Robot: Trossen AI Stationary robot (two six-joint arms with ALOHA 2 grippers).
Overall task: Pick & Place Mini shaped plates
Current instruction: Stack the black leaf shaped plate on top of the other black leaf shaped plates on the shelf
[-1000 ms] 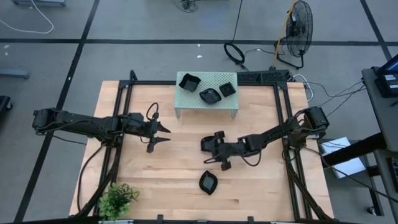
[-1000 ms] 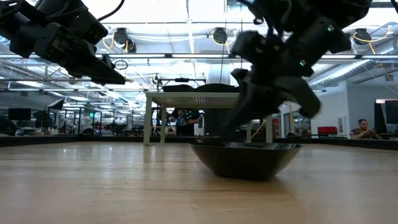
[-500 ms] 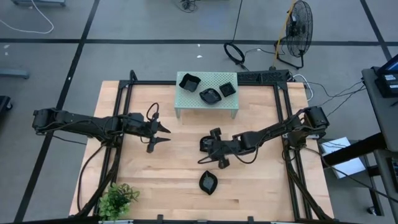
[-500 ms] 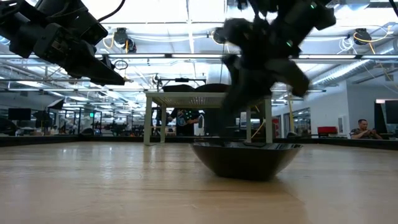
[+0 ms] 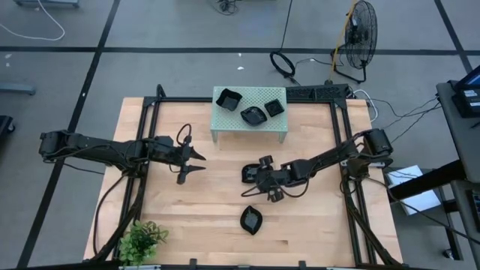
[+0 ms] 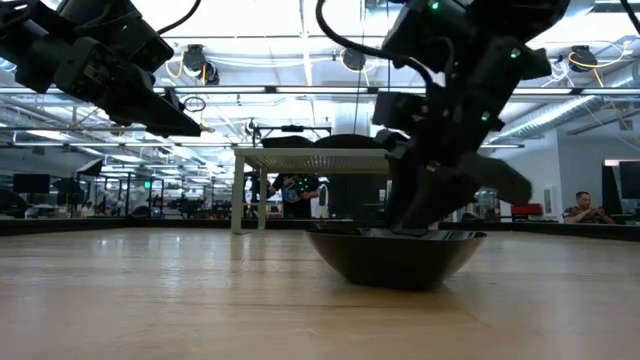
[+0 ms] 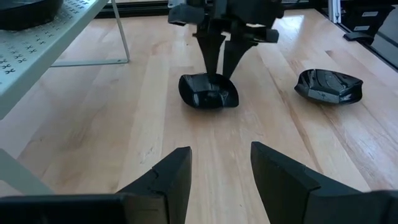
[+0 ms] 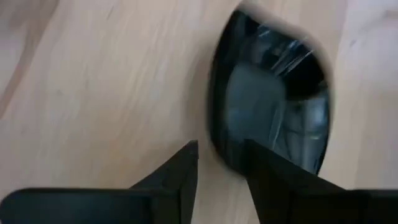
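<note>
Two matte black robot arms of slim jointed segments, mounted at opposite sides of a black frame.

Left arm [image 5: 105, 148] built of long narrow links with bulkier blocks at the joints, a thin black cable looped above the wrist, ending in the left gripper [image 5: 196, 163] with two tapering, pointed black fingers [image 7: 163, 177], flat-faced and wedge-shaped. Right arm [image 5: 330, 157] of the same dark make, cylindrical base, tiny green indicator lights on the wrist housing, right gripper [image 7: 221, 62] with matching slim black fingers.

The mini shaped plates [image 5: 253, 115] were glossy black. The perforated stand [image 5: 225, 118] was pale green, dotted with small holes. The table [image 5: 315, 217] showed light wood grain.
</note>
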